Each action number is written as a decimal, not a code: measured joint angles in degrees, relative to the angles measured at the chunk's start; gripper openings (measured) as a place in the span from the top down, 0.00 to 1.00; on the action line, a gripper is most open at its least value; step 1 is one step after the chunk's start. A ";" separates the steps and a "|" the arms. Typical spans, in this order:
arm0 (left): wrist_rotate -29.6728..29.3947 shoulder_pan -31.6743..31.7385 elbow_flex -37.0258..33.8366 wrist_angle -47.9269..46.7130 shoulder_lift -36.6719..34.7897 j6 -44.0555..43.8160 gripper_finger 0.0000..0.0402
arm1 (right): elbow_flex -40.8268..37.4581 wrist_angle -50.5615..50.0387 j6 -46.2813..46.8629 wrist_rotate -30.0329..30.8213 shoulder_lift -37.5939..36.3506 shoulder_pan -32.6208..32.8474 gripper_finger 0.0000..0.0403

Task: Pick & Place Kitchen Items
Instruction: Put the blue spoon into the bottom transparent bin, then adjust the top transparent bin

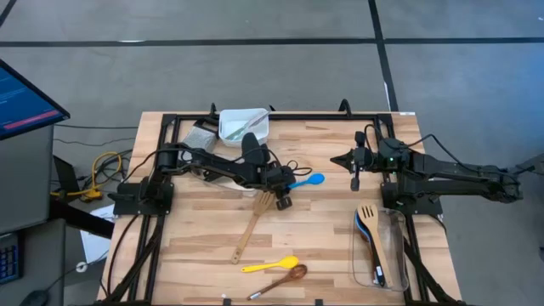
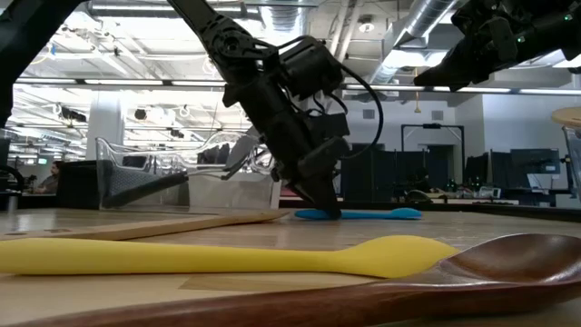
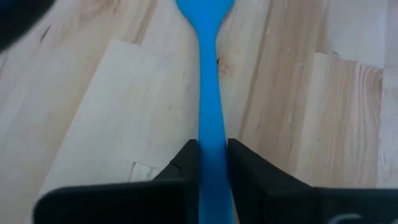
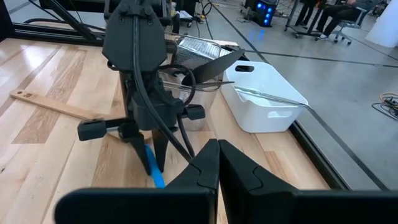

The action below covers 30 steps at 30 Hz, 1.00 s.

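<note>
Blue silicone spoon (image 3: pixel 211 124), lying at centre frame on the wooden table (image 1: pixel 340 255), has its handle pinched by the nearly closed left gripper (image 3: pixel 212 163). This looks like the grasp step; next comes a lift, probably toward the clear plastic tub (image 1: pixel 380 252) at lower right. Right gripper (image 4: pixel 218 163) waits closed, empty, at upper right.

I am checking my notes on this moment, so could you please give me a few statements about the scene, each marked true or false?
1. The left gripper is closed on the handle of the blue spoon. True.
2. The blue spoon is lifted clear of the table. False: in the low view it lies on the wood.
3. The right gripper holds the yellow spoon. False: it is shut on nothing, held above the table, and the yellow spoon lies near the front edge.
4. A wooden slotted turner lies on the table beside the left gripper. True.
5. The clear tub on the right is empty. False: utensils already lie in it.
</note>
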 joint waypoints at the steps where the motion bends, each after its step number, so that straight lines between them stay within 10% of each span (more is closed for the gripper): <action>1: -0.03 0.00 0.00 0.12 0.00 0.00 0.93 | 0.00 0.00 0.00 0.00 0.00 0.00 1.00; 30: -1.03 -0.63 -0.12 1.44 -5.40 1.97 0.99 | 0.00 0.11 0.02 0.00 0.02 0.01 1.00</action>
